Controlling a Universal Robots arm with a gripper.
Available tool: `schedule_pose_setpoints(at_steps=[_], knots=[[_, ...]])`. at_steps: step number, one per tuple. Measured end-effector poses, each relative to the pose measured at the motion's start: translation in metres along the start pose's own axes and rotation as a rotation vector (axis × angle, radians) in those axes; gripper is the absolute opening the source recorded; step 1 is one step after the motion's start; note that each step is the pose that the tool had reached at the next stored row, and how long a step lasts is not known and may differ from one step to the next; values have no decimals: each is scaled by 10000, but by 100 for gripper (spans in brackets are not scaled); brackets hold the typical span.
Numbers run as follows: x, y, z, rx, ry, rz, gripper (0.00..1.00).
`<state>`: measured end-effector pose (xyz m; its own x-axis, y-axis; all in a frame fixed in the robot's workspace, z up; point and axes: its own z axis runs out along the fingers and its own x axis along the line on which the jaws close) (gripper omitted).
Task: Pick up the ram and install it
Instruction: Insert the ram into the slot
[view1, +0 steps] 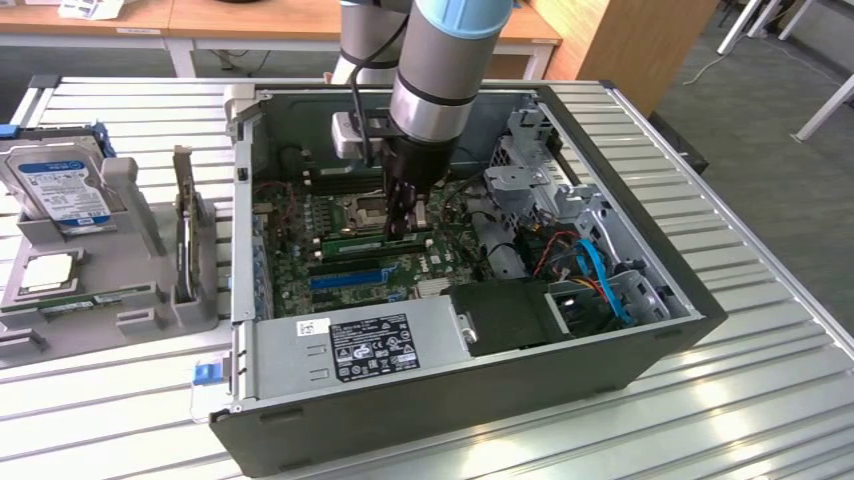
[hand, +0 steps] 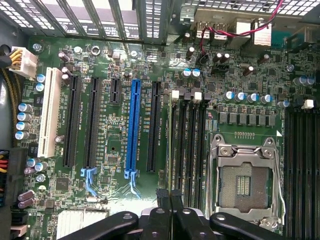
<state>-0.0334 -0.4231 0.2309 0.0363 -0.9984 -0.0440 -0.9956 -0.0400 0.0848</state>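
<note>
Pincer (view1: 404, 230) is pinched narrow on the ram (view1: 350, 242), lowered onto a slot beside the CPU socket (hand: 245, 185); seating looks unfinished.

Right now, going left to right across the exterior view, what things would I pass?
Hard drive → upright board → case's left wall → gripper → blue cables.
</note>
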Motion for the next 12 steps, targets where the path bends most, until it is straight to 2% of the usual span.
schedule_pose_setpoints(at_steps=[12], knots=[[-1,2,-28,-14,-1,0,12]])
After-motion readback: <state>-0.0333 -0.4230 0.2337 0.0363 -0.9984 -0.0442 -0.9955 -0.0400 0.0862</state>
